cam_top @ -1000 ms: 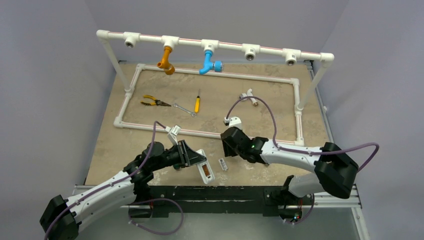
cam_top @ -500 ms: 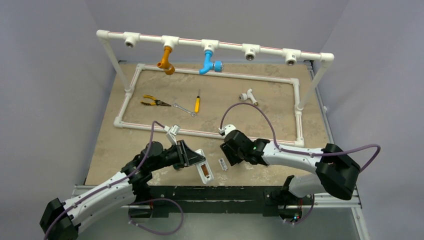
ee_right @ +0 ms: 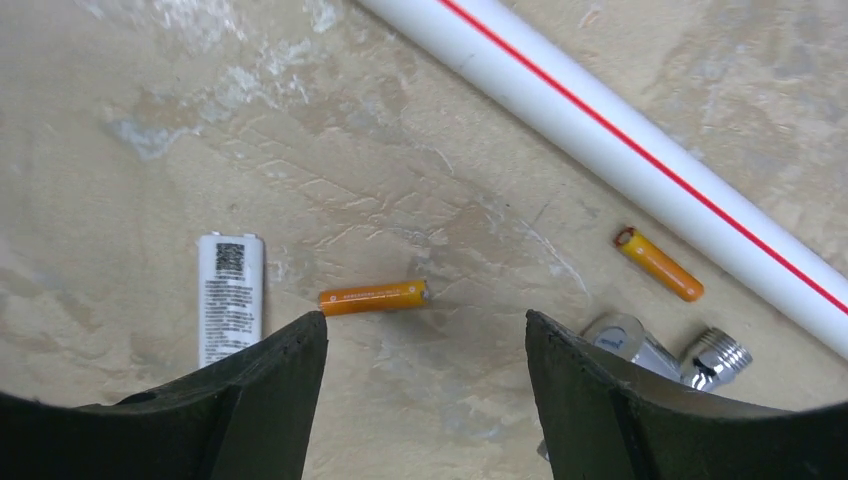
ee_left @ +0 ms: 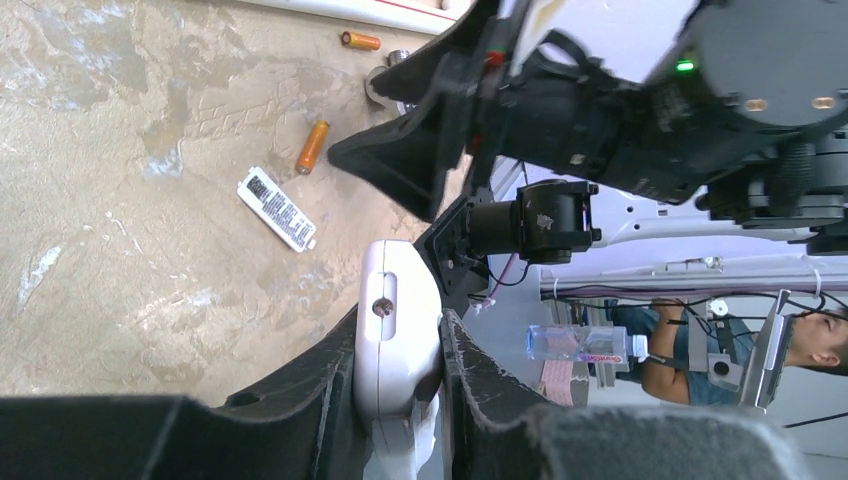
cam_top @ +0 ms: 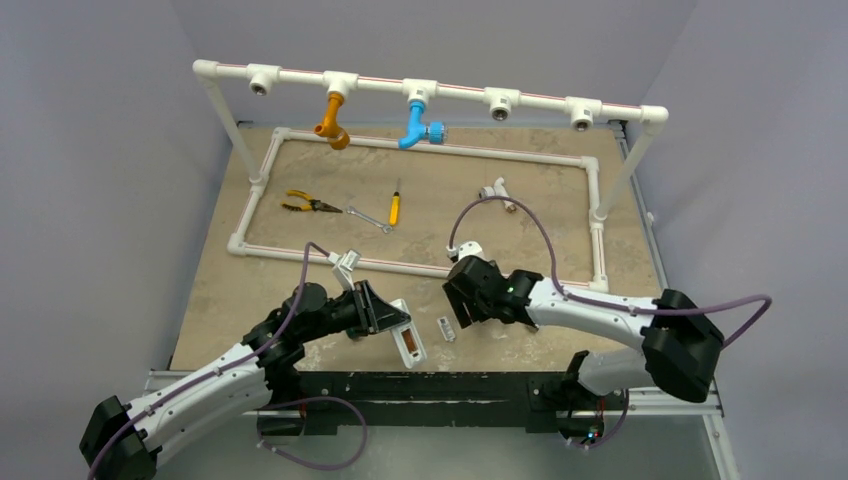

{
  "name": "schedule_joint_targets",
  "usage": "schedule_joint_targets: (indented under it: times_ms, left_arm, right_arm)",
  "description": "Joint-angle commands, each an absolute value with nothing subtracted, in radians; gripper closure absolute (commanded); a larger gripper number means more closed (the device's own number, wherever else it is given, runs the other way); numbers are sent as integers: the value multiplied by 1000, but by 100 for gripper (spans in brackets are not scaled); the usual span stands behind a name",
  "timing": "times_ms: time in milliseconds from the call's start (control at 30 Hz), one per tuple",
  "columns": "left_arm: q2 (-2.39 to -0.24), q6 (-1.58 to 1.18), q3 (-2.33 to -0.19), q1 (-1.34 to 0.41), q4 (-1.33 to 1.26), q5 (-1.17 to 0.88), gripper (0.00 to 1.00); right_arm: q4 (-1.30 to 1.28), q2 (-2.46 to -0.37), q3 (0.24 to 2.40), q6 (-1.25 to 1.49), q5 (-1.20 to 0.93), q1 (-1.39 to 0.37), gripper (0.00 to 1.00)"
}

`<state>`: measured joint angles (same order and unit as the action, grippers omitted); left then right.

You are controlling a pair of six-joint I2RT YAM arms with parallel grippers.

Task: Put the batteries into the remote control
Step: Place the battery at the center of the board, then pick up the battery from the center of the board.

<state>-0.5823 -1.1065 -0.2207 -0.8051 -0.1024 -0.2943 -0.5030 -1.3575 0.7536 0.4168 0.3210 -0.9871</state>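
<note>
White plastic remote control [cam_top: 410, 340] is clamped in the left gripper [cam_top: 397, 318], back upward, near the front of a mottled tan table [cam_top: 220, 300]. The left wrist view adds its rounded, screwed end between rough black fingers [ee_left: 320, 390]. The right wrist view shows the right gripper [ee_right: 422, 322] spread wide over one of two smooth orange batteries [ee_right: 373, 297], with a flat labelled cover [ee_right: 230, 297] beside it.

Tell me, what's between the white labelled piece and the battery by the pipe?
The other orange battery lies there, with nothing touching it. The right wrist view shows it best.
</note>
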Motion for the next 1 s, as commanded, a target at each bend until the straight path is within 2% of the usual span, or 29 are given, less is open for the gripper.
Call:
schedule_joint_targets:
  times_ms: [0,133,333,533,733,967]
  left_arm:
    - [-583,-1092,-264,-797,-132,-287,100]
    - [-581,-1092,-263,-796,-135,-286,100]
    - [-577,-1071,-259,-795,-163,-307,100]
    - [-567,-929,-336,-795,-119,-384,100]
    - [-529,-785,-374,-800,-171,-486,100]
    - [-427,-671,-397,-803,-99,-439,100]
  right_arm:
    - [-507,-1224,791,613,416,-985,30]
    - [-499,-1127,771,805,418,-985,32]
    - [-443,-950,623,1089,463,-986,33]
    - [-447,-835,543,1185,509,-985,34]
    - [-493,-850,572,1202,552,-987,34]
    - [-501,-882,589,1251,562,-986,34]
